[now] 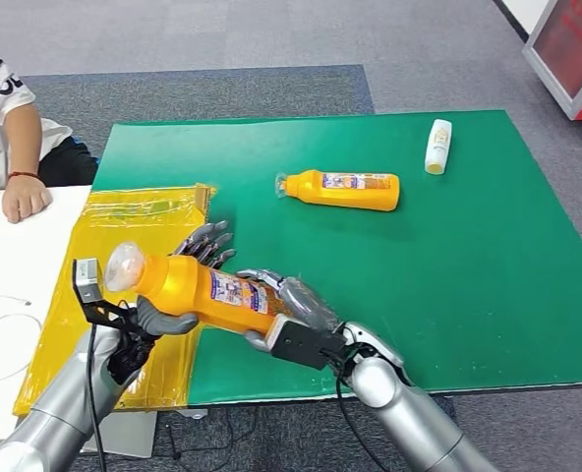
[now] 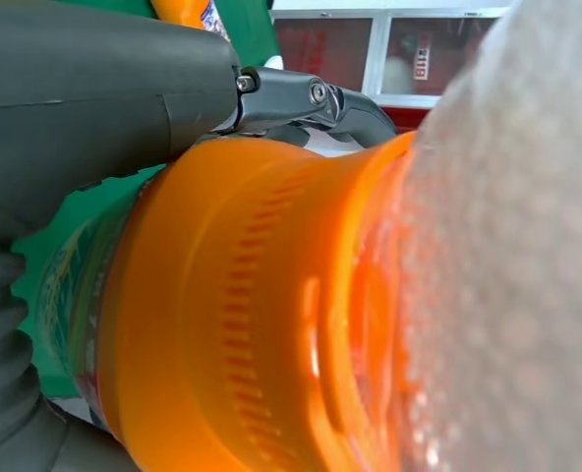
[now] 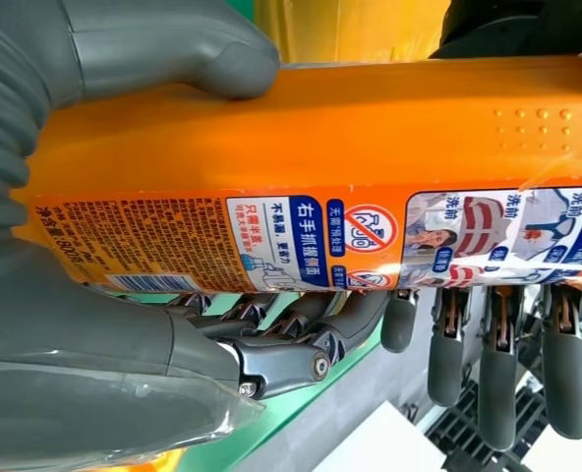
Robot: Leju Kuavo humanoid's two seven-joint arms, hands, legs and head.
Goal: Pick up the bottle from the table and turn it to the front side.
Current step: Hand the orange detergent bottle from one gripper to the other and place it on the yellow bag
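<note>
bottle (image 1: 199, 290) above green mat edge (image 1: 392, 391)

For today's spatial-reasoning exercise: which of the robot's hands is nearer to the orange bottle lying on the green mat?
Right. The right hand is closer to the lying bottle; the left hand is at the held bottle farther left, over the yellow sheet.

The held orange bottle (image 3: 392, 147) carries a label (image 3: 303, 241) with Chinese print; on its blue panel "右手抓握侧面" reads, beside a red prohibition sign, with "洗前" on picture captions at the frame's right. Other print is too small to read.
</note>
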